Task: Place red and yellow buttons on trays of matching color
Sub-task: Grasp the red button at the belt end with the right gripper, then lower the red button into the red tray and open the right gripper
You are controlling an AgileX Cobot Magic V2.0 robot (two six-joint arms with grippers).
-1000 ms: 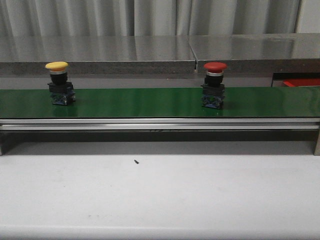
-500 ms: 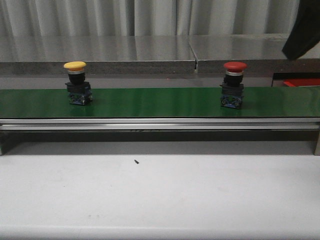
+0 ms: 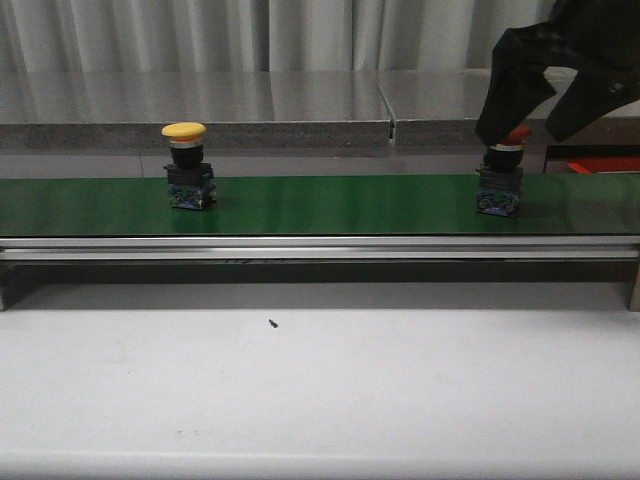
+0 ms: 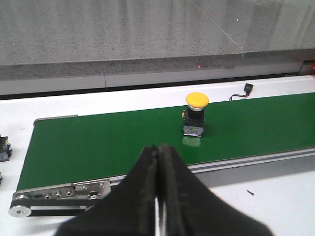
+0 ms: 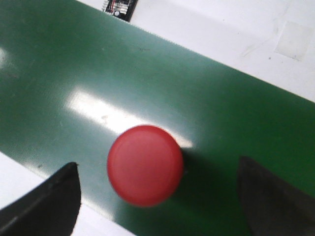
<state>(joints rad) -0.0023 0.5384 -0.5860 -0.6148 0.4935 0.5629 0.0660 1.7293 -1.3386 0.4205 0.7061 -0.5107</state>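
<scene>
A yellow button with a black base stands on the green belt at the left. Far right on the belt stands the red button. My right gripper hangs open just above it, its two black fingers either side of the red cap, not touching. My left gripper is shut and empty, held short of the belt's near rail, well apart from the yellow button. A strip of red tray shows at the far right; the yellow tray is out of view.
A steel ledge runs behind the belt, with a white tabletop in front. The belt's aluminium rail lines its near edge. A small dark speck lies on the tabletop. A small connector with wires lies behind the belt.
Both buttons have travelled rightwards along the belt. My right arm has come down from the upper right and now hovers over the red button.
</scene>
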